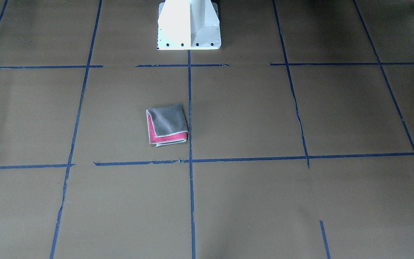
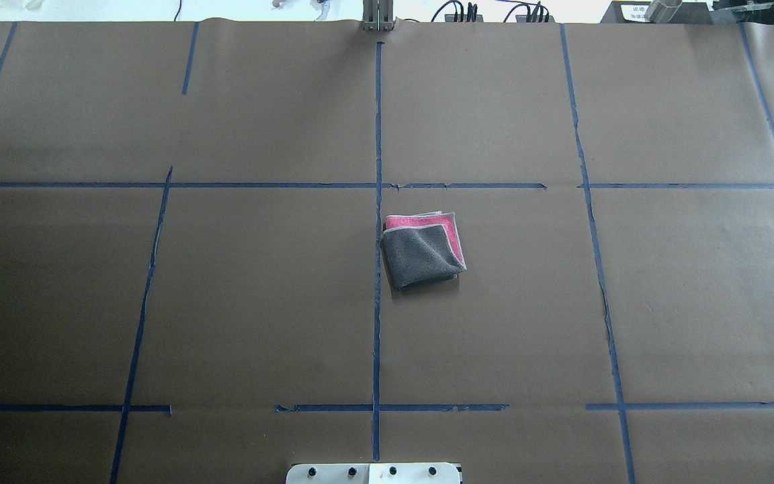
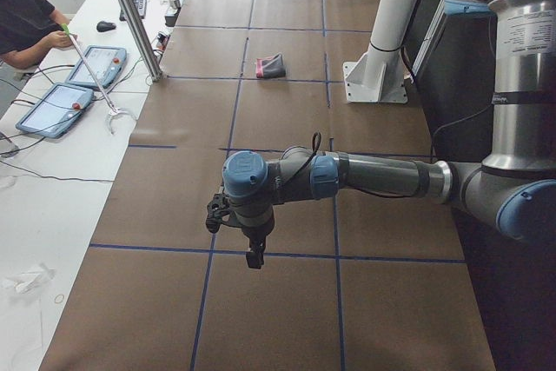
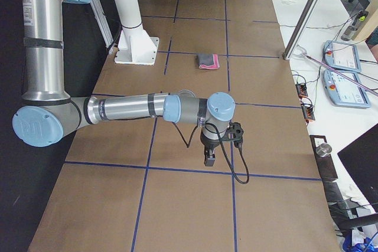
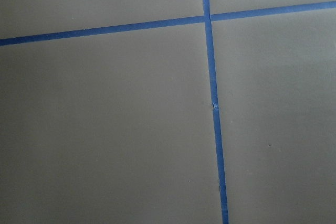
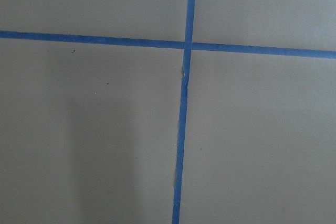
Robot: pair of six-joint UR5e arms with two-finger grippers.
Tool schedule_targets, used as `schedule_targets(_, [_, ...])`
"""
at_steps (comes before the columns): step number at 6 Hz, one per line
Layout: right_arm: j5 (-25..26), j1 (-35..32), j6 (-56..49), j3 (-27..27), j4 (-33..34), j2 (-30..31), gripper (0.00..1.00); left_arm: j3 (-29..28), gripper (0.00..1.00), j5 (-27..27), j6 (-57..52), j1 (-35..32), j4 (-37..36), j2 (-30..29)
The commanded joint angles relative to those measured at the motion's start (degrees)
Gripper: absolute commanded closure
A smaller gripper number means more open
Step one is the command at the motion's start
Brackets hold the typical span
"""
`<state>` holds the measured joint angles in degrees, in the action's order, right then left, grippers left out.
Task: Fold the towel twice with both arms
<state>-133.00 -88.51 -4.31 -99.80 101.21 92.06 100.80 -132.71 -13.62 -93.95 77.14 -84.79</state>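
The towel (image 1: 166, 124) lies folded into a small square near the table's middle, grey face on top, with pink showing along two edges. It also shows in the overhead view (image 2: 420, 252) and, small, in both side views (image 3: 271, 66) (image 4: 208, 61). Both arms are far from it, at opposite ends of the table. My left gripper (image 3: 254, 258) points down over a blue tape line. My right gripper (image 4: 209, 160) does the same at its end. I cannot tell whether either is open or shut. Both wrist views show only brown paper and tape.
The white pedestal base (image 1: 189, 25) stands at the robot's side of the table (image 2: 373, 472). Blue tape lines (image 2: 377, 202) grid the brown paper. An operator (image 3: 26, 15) and tablets (image 3: 95, 62) are at a white bench beyond a metal post (image 3: 130, 15).
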Motion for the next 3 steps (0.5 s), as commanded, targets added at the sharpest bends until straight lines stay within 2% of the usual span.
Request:
schedule_targets(1, [0.02, 0.0, 0.01, -0.04, 0.04, -0.04, 0.0, 0.18, 0.0, -0.09, 0.0, -0.01, -0.24, 0.49])
schedule_targets(3, [-0.06, 0.0, 0.18, -0.13, 0.04, -0.04, 0.0, 0.01, 0.0, 0.0, 0.08, -0.01, -0.24, 0.59])
